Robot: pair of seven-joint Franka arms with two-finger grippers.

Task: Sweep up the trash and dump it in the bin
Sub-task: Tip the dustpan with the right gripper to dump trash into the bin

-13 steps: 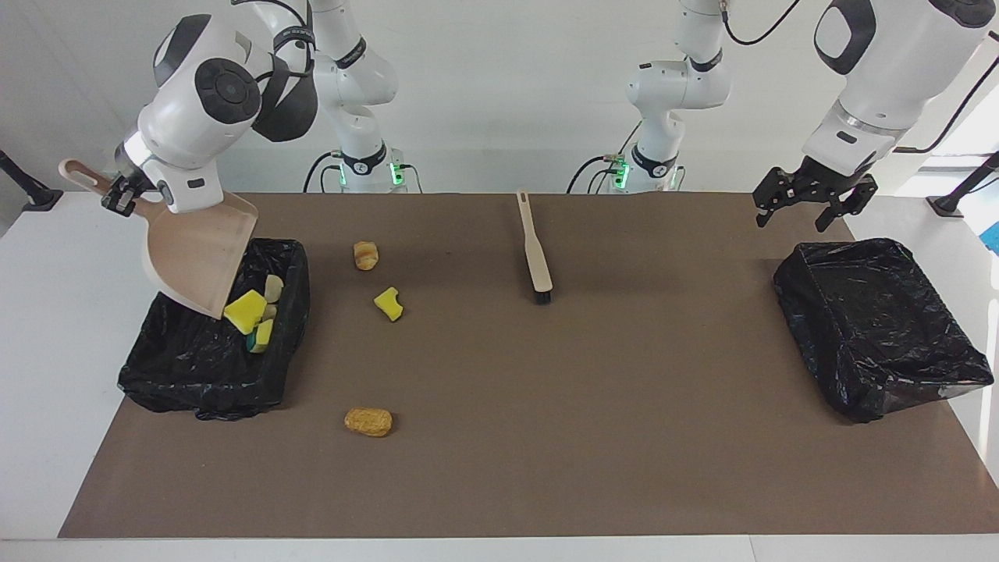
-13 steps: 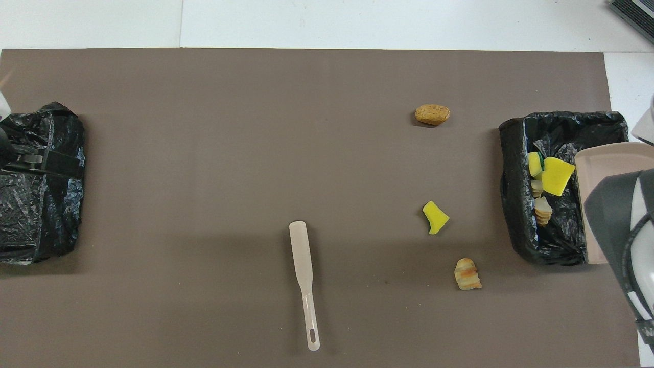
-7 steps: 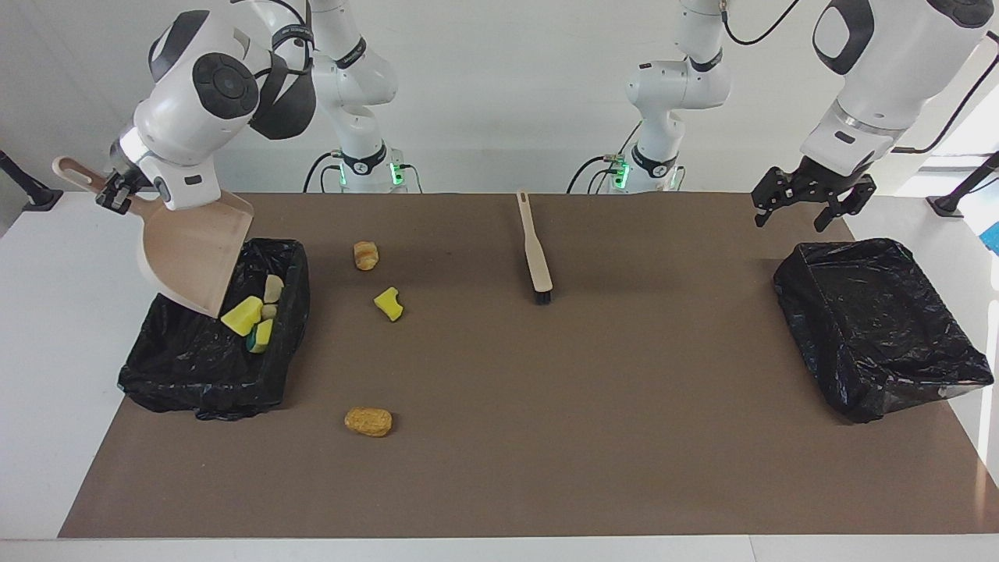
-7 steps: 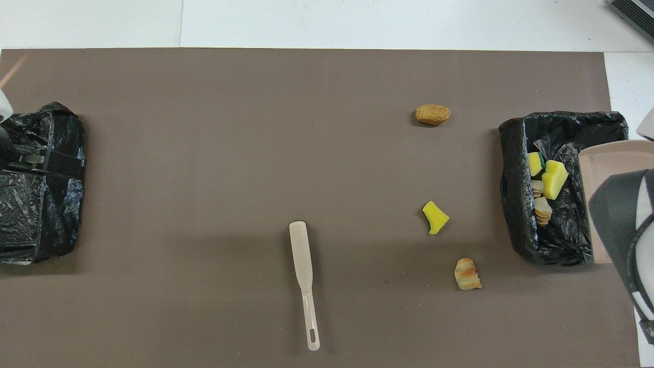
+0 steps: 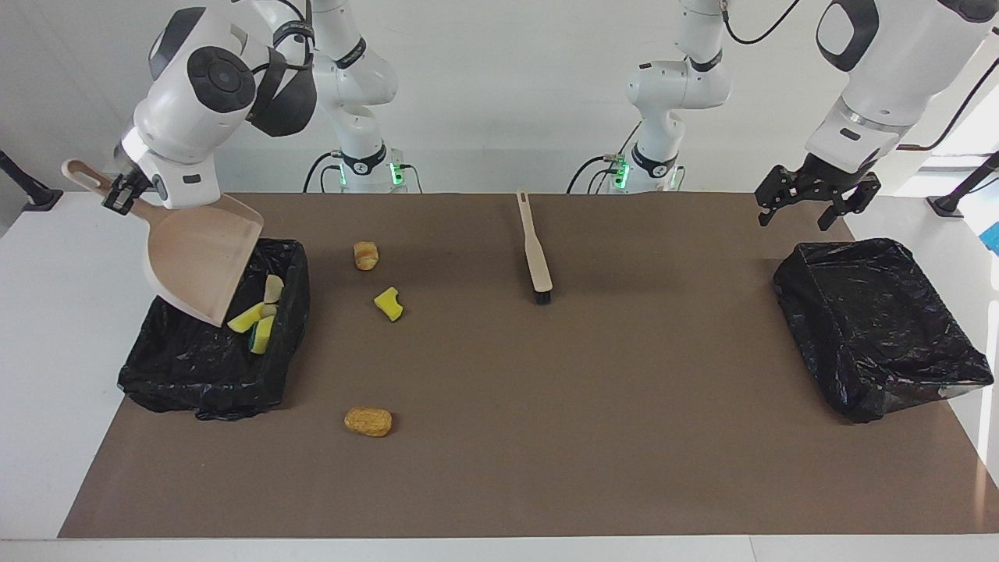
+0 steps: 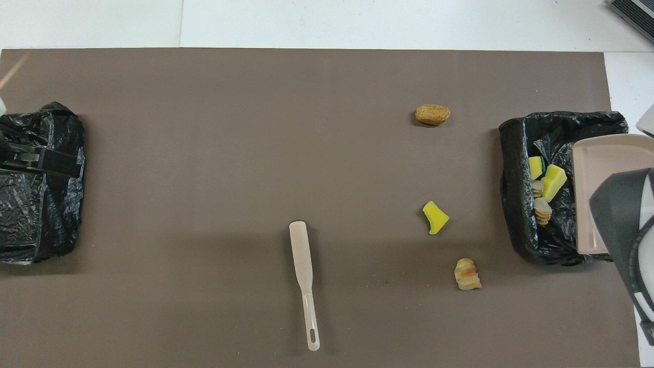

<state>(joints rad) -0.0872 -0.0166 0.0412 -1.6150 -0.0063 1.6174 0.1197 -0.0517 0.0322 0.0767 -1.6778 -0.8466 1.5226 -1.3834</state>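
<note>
My right gripper [image 5: 117, 193] is shut on the handle of the beige dustpan [image 5: 195, 257], which tilts lip-down over the black-lined bin [image 5: 211, 378] at the right arm's end of the table. Yellow sponge pieces and pale beige scraps [image 6: 544, 186] lie inside that bin. Three pieces of trash lie on the brown mat: a striped bread-like lump [image 5: 365, 255], a yellow sponge chunk [image 5: 388, 304] and a golden-brown lump [image 5: 368, 421]. My left gripper [image 5: 790, 224] hangs open and empty over the inner side of the other bin [image 5: 882, 328].
The beige brush [image 5: 535, 250] lies on the mat near the robots, bristles pointing away from them. The second black-lined bin [image 6: 41, 214] at the left arm's end holds nothing I can see. A brown mat [image 5: 593, 406] covers the table.
The yellow sponge at the dustpan's lip has shifted a little in the bin. The dustpan has shifted slightly in my right gripper. The left arm has barely moved.
</note>
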